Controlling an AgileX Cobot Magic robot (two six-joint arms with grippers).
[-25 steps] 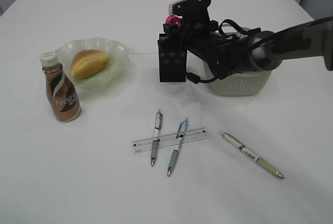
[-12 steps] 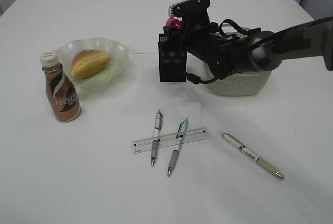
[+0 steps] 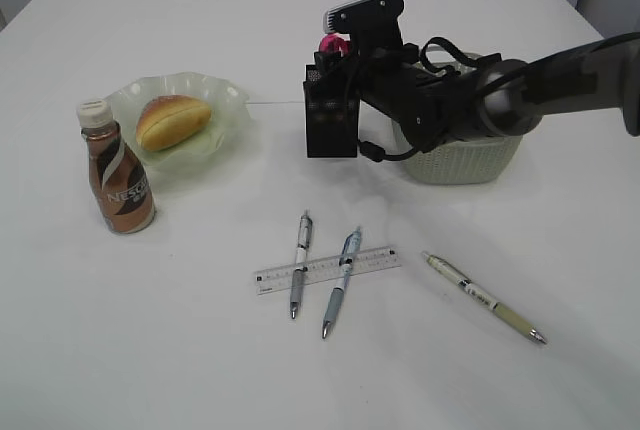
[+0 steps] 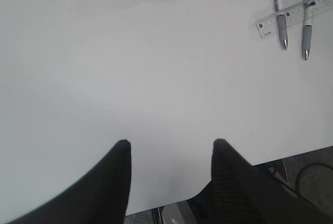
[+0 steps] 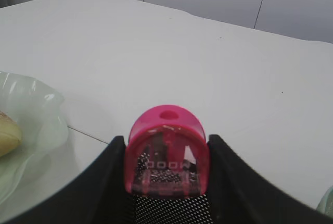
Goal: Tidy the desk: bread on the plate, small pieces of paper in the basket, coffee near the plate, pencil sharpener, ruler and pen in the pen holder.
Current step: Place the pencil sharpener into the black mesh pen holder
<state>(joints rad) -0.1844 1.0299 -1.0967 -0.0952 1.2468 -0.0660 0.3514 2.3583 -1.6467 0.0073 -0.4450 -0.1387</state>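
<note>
I have the right hand (image 5: 166, 182) over the pen holder (image 3: 331, 110), its fingers part-open and still flanking the pink pencil sharpener (image 5: 166, 153). Whether they still press it I cannot tell. The sharpener sits directly between them, right at the holder's mesh mouth, arched top up, so I judge a plain release drops it in. It is translucent pink, dome-shaped, with 1 hole on top. The left hand (image 4: 169, 151) hangs half-open and empty over bare table (image 4: 156, 88), well away. The ruler (image 3: 327, 269) and 3 pens wait nearby.
</note>
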